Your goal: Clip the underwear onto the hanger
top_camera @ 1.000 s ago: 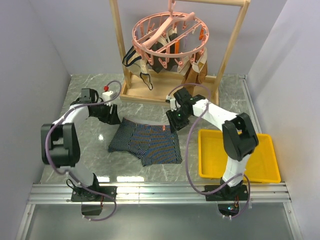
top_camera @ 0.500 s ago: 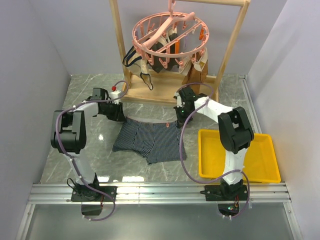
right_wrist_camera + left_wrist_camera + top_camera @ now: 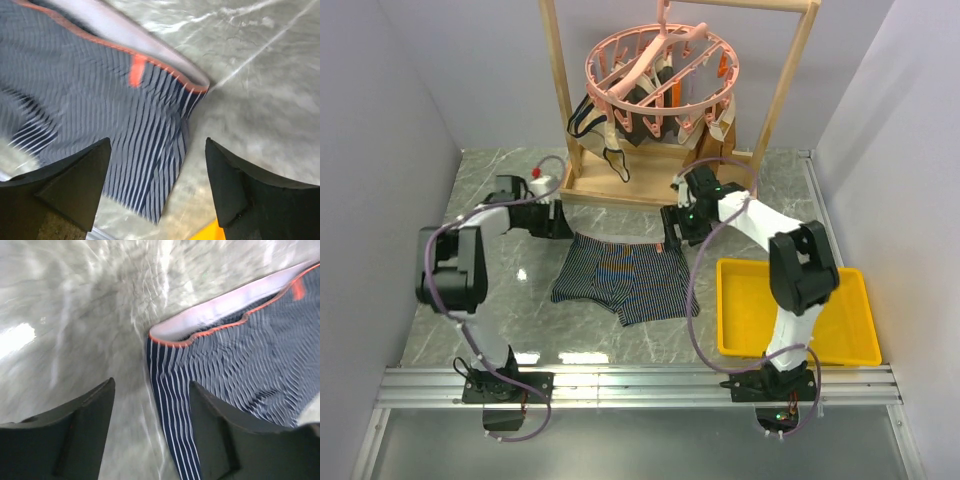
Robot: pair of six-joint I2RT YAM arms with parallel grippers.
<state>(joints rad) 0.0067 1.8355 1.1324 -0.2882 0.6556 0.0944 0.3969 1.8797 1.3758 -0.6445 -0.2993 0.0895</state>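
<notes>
The navy striped underwear [image 3: 620,278] lies flat on the marble table in front of the rack, waistband towards the back. The pink round hanger [image 3: 660,65] hangs from the rack above it. My left gripper [image 3: 558,222] is open at the waistband's left corner; in the left wrist view the striped side edge [image 3: 170,405] runs between my fingers [image 3: 80,435]. My right gripper [image 3: 672,226] is open at the right corner; in the right wrist view the underwear [image 3: 100,100], with its orange patch [image 3: 136,70], lies between and beyond my fingers [image 3: 240,185].
The wooden rack frame [image 3: 558,90] and its base [image 3: 620,186] stand just behind the waistband. Tan and black-and-white garments [image 3: 592,118] hang from the pegs. A yellow tray [image 3: 745,320] sits at the right front. Grey walls close both sides.
The underwear has slid to the right and towards the rack. Both grippers have moved in with it, to the waistband corners.
</notes>
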